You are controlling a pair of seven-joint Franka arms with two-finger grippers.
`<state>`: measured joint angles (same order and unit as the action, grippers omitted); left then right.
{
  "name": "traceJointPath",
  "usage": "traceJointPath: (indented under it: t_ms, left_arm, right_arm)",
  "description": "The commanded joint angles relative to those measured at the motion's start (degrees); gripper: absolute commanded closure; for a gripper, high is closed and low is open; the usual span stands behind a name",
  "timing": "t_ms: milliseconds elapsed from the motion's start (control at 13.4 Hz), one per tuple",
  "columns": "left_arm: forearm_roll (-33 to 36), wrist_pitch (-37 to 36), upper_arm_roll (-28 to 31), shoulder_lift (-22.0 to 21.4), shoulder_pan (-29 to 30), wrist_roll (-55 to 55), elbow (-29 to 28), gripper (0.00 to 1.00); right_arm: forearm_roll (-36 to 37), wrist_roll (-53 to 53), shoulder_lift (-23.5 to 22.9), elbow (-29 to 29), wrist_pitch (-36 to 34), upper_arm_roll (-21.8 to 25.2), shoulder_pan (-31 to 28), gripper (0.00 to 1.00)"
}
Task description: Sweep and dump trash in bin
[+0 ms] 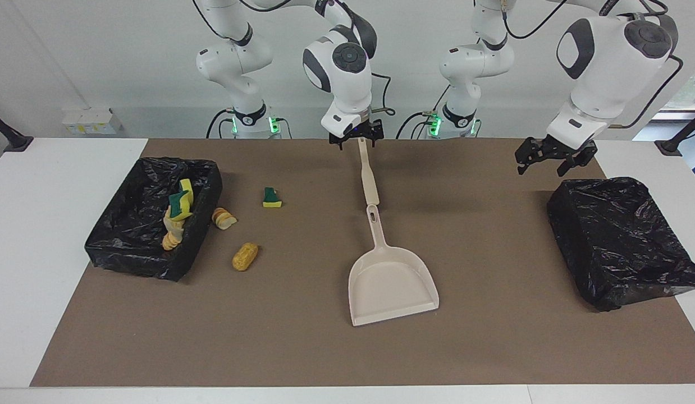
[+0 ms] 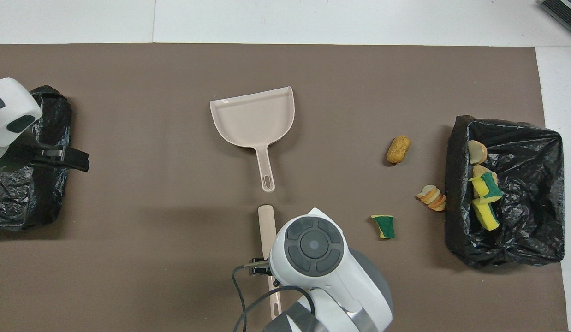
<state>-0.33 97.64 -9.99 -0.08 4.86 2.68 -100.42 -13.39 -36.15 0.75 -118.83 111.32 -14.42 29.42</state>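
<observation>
Three trash bits lie loose on the brown mat beside the lined bin (image 1: pixel 131 247): a green-faced yellow sponge chunk (image 1: pixel 271 198), sliced bread (image 1: pixel 224 218) and a golden roll (image 1: pixel 245 256). More sponges and bread (image 1: pixel 177 213) lie inside. The right gripper (image 1: pixel 356 134) hangs open-fingered over the brush (image 1: pixel 369 177); the left gripper (image 1: pixel 552 154) waits open beside the closed black bag (image 1: pixel 620 241).

A: How many bins?
B: Two, a lined bin (image 1: pixel 154 224) (image 2: pixel 504 191) and a covered bin (image 1: pixel 620 241) (image 2: pixel 27 157).
A: Trash?
B: Three bits outside the lined bin: a sponge (image 1: pixel 271 198) (image 2: pixel 383 226), slices (image 1: pixel 224 218) (image 2: pixel 432 197), a roll (image 1: pixel 245 256) (image 2: pixel 398 149). More inside; count unclear.
A: Tools?
B: One dustpan (image 1: pixel 389 280) (image 2: pixel 255 121), one brush (image 1: pixel 368 177) (image 2: pixel 266 226).
</observation>
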Motion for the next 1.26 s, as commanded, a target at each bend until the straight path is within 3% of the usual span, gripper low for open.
traceJointPath:
  t_ms: [0,372,669,818,967,1041,1190]
  left_arm:
    - [0.41,3.34,0.23,2.36,-4.67,-4.95,-1.53,0.00]
    - [0.33,8.27,0.15,2.62,-7.58,-5.32,-5.93,0.00]
    - [0.33,13.35,0.15,6.83,-12.05,-9.77,-5.75,0.00]
    - [0.24,18.79,0.15,9.47,-15.39,-18.81,-5.40,0.00]
    - [0.15,21.27,0.15,10.53,-16.63,-22.88,-5.14,0.00]
    - [-1.07,21.45,0.15,10.62,-17.42,-24.29,-4.79,0.00]
    - [-2.14,22.59,0.15,11.06,-20.74,-28.06,-5.05,0.00]
  right_arm:
    - [-1.55,-4.53,3.03,-6.14,3.45,0.09,3.61,0.00]
    - [-1.55,-6.13,0.31,-9.74,10.56,0.09,6.96,0.00]
    - [-1.37,-8.94,-2.41,-11.87,17.78,0.09,8.90,0.00]
    - [-1.20,-9.55,-3.38,-12.04,18.05,0.09,9.42,0.07]
    - [-0.76,-10.87,-3.47,-12.04,17.88,0.18,9.87,0.21]
    - [-0.67,-11.57,-3.47,-12.04,17.96,0.18,9.87,0.33]
    - [0.90,-14.99,-3.65,-11.52,18.14,0.27,9.87,0.43]
